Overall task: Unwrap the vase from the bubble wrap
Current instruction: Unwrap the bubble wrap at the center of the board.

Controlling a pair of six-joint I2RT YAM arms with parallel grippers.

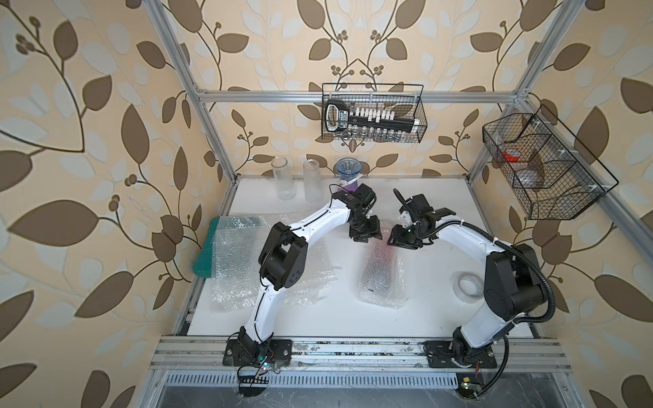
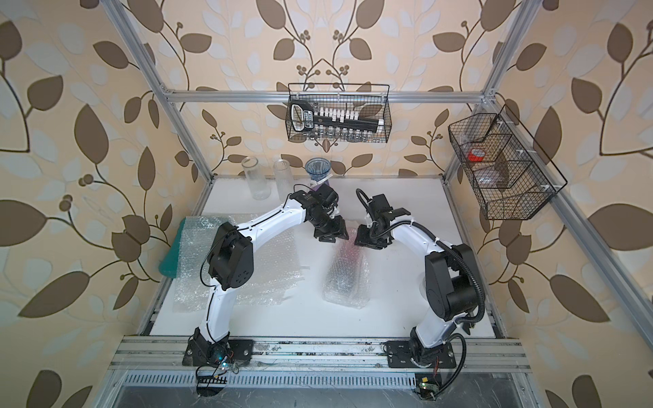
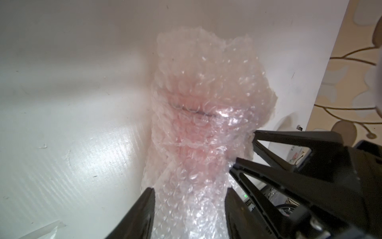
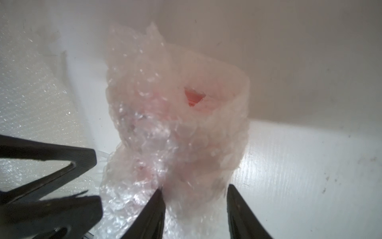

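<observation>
The white bench (image 1: 441, 212) fills the middle of both top views. On its left part lie loose sheets (image 1: 240, 272) of clear bubble plastic, spread flat and overlapping, and one side of them covers a part of a green mat (image 1: 204, 247) at the bench edge. Near the centre lies the bubble wrap (image 1: 381, 282), rolled as a long bundle around the vase (image 4: 193, 99), with its length running from the front of the bench towards the back. Both arms bend inward and meet over the far end of this bundle. The left gripper (image 3: 190, 209) has its fingers (image 3: 144, 213) apart on both sides of the bundle; the wrap fills the gap and touches both, but whether they press it I cannot tell. The right gripper (image 4: 196, 209) looks the same: its fingers (image 4: 154, 213) are apart with the wrap between them, and whether they squeeze I cannot tell. At the back edge stand two clear glass cylinders (image 1: 283, 178) and a bluish vessel (image 1: 348, 169). A tape roll (image 1: 468, 287) lies beside the right arm. Of the vase only a small red-pink patch shows bare, through an opening in the wrap
</observation>
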